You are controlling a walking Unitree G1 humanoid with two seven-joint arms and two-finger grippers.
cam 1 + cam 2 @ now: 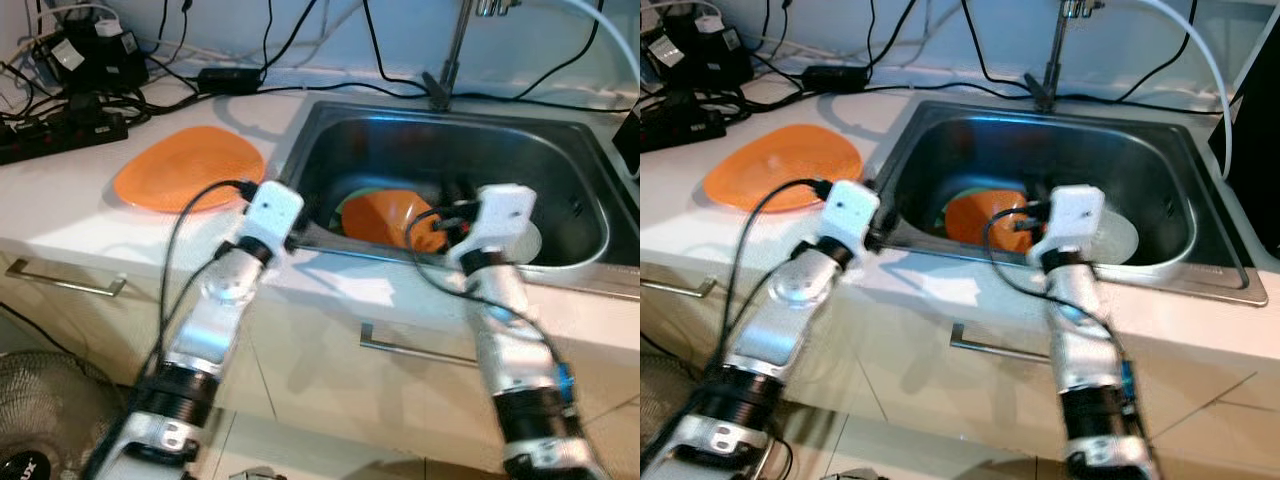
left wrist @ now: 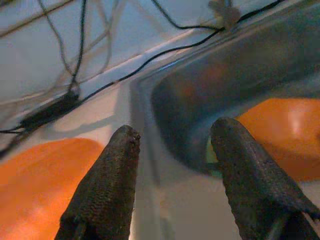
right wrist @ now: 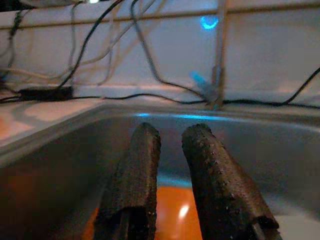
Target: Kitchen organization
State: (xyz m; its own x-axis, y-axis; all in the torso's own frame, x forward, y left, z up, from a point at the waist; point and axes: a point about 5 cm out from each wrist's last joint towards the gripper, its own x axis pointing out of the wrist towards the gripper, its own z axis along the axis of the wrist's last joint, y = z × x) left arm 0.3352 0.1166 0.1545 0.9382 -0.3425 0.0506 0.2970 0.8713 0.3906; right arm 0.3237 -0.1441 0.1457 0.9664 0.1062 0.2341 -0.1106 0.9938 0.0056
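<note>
An orange plate [image 1: 188, 167] lies flat on the white counter, left of the steel sink [image 1: 330, 120]. Inside the sink an orange dish [image 1: 385, 215] rests on a green plate [image 1: 345, 205], with a pale clear plate [image 1: 1120, 235] beside them on the right. My left gripper [image 2: 175, 135] is open and hovers over the sink's front left rim, between the counter plate and the sink. My right gripper [image 3: 172, 132] hovers over the sink, well above the orange dish. Its fingers [image 3: 137, 170] stand nearly together with nothing between them.
A faucet [image 1: 450, 60] rises at the back of the sink. A black power strip [image 1: 60, 135], adapters and several cables crowd the counter's back left. Cabinet handles [image 1: 65, 283] run below the counter, and a fan [image 1: 40, 420] stands on the floor at lower left.
</note>
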